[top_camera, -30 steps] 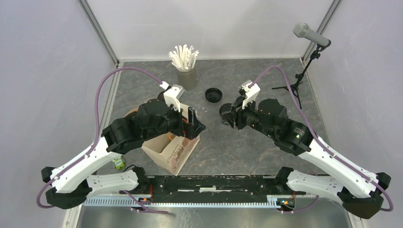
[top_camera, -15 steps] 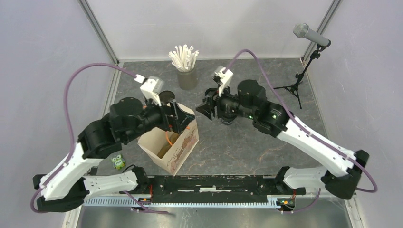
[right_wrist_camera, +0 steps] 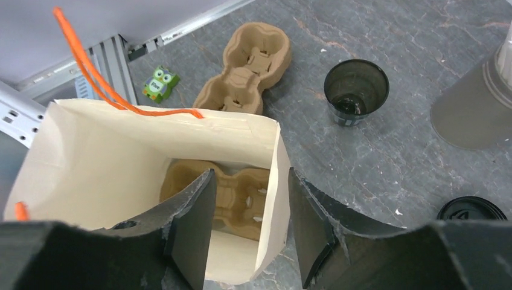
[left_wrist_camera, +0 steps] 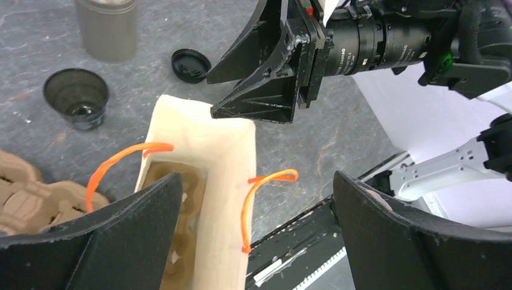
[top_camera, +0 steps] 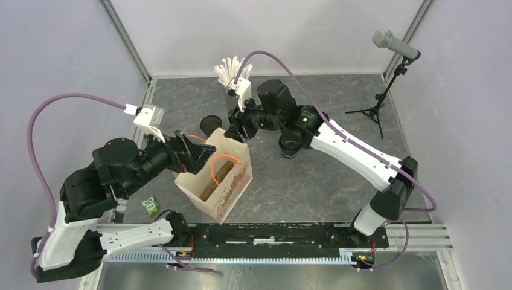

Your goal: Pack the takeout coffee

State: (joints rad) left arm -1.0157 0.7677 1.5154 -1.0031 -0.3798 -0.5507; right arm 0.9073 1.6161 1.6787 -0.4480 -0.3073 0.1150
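One lidless black cup (top_camera: 211,122) (left_wrist_camera: 76,95) (right_wrist_camera: 355,90) stands behind the paper bag (top_camera: 224,187) (left_wrist_camera: 208,151) (right_wrist_camera: 108,151). A second black cup (top_camera: 290,147) stands right of the bag, partly under the right arm. A loose black lid (left_wrist_camera: 191,64) (right_wrist_camera: 472,209) lies on the table. My right gripper (top_camera: 236,128) (right_wrist_camera: 250,235) is open, its jaws astride the bag's far wall without clamping it. My left gripper (top_camera: 196,154) (left_wrist_camera: 256,181) is wide open above the bag's left rim and orange handle (left_wrist_camera: 265,181). A brown carrier (right_wrist_camera: 232,196) (left_wrist_camera: 175,199) lies inside the bag.
A second brown carrier (right_wrist_camera: 247,69) (left_wrist_camera: 24,193) lies left of the bag. The grey cup of white straws (top_camera: 232,75) (left_wrist_camera: 108,30) stands at the back. A green owl toy (top_camera: 149,206) (right_wrist_camera: 160,83) sits near the front left. A microphone stand (top_camera: 374,112) occupies the back right.
My right gripper has opened wider and swung left, away from the black cup on the right, to the bag's far wall. The left arm has drawn back to the left.
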